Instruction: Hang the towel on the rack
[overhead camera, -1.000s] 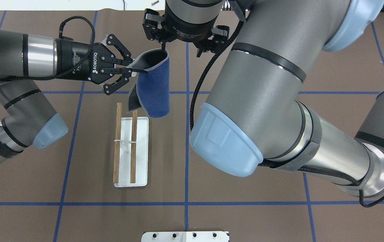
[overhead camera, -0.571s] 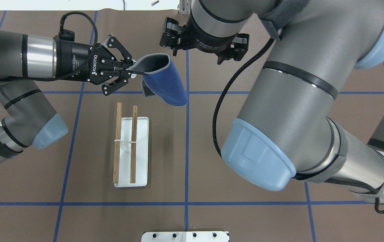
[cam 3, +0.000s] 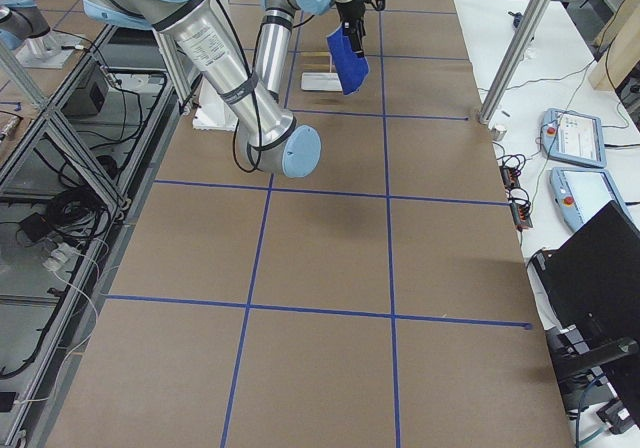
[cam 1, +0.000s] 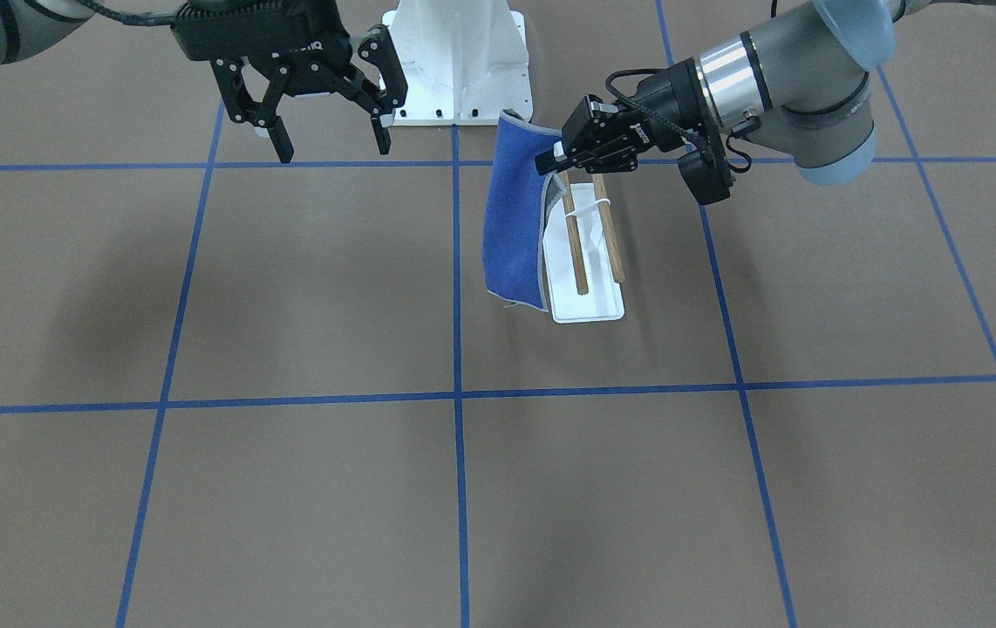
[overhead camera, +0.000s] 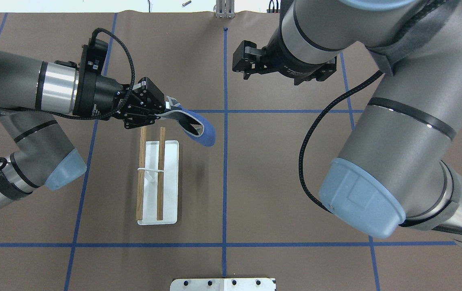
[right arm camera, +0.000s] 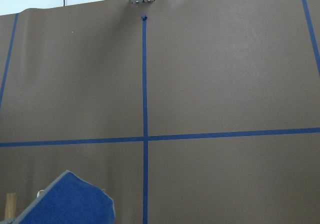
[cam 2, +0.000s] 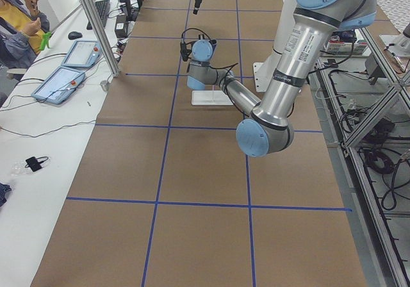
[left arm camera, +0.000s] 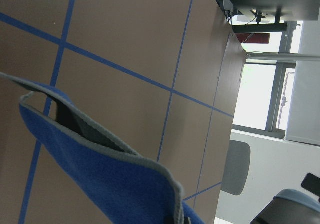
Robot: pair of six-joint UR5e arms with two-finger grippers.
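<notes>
Left gripper (overhead camera: 165, 111) pinches the towel (cam 1: 511, 209) by a corner above the rack's (cam 1: 587, 305) far end, cloth hanging just beside it; right gripper (cam 1: 332, 146) spread empty, well away

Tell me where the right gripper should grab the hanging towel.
Probably the free upper corner of the towel, approached from the side away from the rack. The left gripper pinches the other top corner, the cloth hangs straight down, and the open right gripper is on that side.
</notes>
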